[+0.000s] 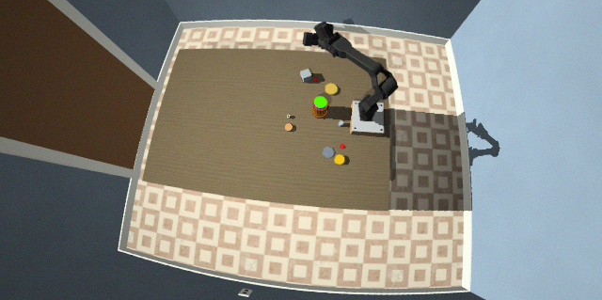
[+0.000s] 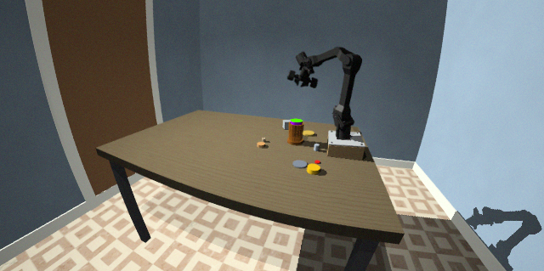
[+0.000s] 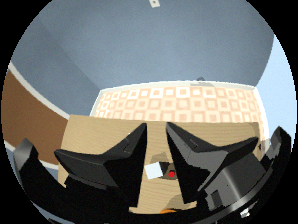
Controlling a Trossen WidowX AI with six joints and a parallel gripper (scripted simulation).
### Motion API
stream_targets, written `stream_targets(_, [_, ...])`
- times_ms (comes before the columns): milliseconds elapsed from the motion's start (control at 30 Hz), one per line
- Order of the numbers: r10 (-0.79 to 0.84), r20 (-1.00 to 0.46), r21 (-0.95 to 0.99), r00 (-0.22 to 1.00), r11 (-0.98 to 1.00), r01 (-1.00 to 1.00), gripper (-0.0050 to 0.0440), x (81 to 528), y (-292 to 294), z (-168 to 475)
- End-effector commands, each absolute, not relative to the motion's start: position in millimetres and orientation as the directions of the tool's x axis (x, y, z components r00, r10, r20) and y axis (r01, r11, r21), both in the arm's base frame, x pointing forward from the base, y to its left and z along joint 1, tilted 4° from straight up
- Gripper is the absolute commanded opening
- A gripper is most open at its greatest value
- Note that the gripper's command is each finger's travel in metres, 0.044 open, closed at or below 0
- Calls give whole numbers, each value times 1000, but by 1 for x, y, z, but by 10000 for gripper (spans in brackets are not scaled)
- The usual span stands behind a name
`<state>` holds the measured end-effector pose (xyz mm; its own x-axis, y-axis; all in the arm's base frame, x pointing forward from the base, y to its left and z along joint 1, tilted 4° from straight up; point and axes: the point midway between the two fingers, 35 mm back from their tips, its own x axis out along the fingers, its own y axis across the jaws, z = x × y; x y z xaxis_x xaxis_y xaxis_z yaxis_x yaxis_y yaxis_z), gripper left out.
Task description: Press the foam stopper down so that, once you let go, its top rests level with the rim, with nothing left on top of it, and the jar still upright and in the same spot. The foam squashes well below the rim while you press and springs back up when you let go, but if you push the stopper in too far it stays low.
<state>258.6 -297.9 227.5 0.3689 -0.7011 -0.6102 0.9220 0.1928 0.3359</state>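
Observation:
The orange-brown jar [image 1: 320, 111] stands upright on the wooden table, just left of the arm's base [image 1: 368, 118]. Its foam stopper [image 1: 320, 102] has a bright green top over a purple band and stands proud of the rim, as the side view [image 2: 296, 121] shows. Nothing lies on top of it. My gripper [image 1: 310, 38] hangs high in the air beyond the jar, well above the table in the side view [image 2: 303, 77]. Its fingers stand close together with nothing between them.
A grey cube [image 1: 306, 74] and a red dot [image 1: 316, 79] lie behind the jar, with a yellow disc [image 1: 331, 88] beside them. An orange disc [image 1: 289, 127] lies left. A grey disc [image 1: 328, 151], yellow disc [image 1: 340, 159] and small grey cylinder [image 1: 340, 123] lie in front.

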Motion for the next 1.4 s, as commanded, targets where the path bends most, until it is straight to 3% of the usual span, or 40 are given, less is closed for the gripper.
stream_targets(0, [-639, -657, 276, 401, 291, 916, 40, 271, -274, 228])
stream_targets(67, [-538, -735, 188, 412, 423, 887, 0, 281, -240, 211])
stream_targets(400, [-217, -915, 21, 340, 817, 577, 0, 283, -124, 168])
stream_targets(567, [-127, -952, 7, 278, 900, 435, 0, 273, -91, 160])
stream_targets(733, [19, -995, 33, 97, 989, 143, 0, 241, -38, 150])
stream_targets(1367, [31, -996, 40, 79, 993, 113, 0, 239, -32, 123])
